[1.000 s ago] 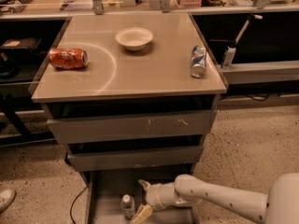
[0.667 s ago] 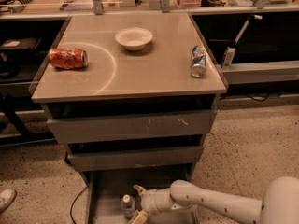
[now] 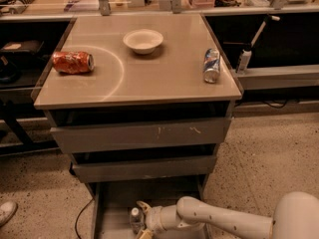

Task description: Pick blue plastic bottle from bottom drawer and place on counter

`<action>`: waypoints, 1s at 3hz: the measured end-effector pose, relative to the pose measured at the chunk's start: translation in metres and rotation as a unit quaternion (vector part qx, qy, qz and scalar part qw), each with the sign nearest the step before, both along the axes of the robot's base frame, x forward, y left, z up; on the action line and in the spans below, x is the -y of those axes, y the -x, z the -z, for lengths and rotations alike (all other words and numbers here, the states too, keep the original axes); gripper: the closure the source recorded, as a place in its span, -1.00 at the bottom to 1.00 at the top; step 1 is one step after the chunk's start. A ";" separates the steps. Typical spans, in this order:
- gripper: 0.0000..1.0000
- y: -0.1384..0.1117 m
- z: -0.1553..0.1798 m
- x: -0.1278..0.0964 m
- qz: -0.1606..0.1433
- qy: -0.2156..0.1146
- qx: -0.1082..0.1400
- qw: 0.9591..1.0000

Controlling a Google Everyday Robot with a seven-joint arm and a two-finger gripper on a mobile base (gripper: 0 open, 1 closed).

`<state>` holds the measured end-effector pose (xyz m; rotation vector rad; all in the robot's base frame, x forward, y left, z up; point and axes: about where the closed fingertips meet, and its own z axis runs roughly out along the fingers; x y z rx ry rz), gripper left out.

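Observation:
The blue plastic bottle [image 3: 134,219], clear with a white cap, stands upright in the bottom drawer [image 3: 112,203], which is pulled out at the foot of the cabinet. My gripper [image 3: 141,219] reaches in from the right on a white arm and sits right beside the bottle. It is open, with one finger above and one below the bottle's right side. The beige counter [image 3: 149,73] on top of the cabinet bears a faint white arc mark.
On the counter lie a red crushed can [image 3: 73,62] at the left, a white bowl [image 3: 143,40] at the back middle and a blue-silver can [image 3: 211,65] at the right. The two upper drawers [image 3: 142,135] stand slightly ajar. A shoe [image 3: 7,212] shows at the lower left.
My gripper and arm have slid left along the bottom drawer, closing in on the bottle. The bottle has stayed in place.

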<state>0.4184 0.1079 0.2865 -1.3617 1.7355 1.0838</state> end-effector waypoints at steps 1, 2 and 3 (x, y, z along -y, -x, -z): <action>-1.00 -0.006 -0.001 0.001 0.002 -0.001 0.009 1.000; -1.00 -0.030 -0.007 0.005 0.012 0.006 0.029 1.000; -1.00 -0.043 -0.001 0.002 0.012 0.008 0.037 0.999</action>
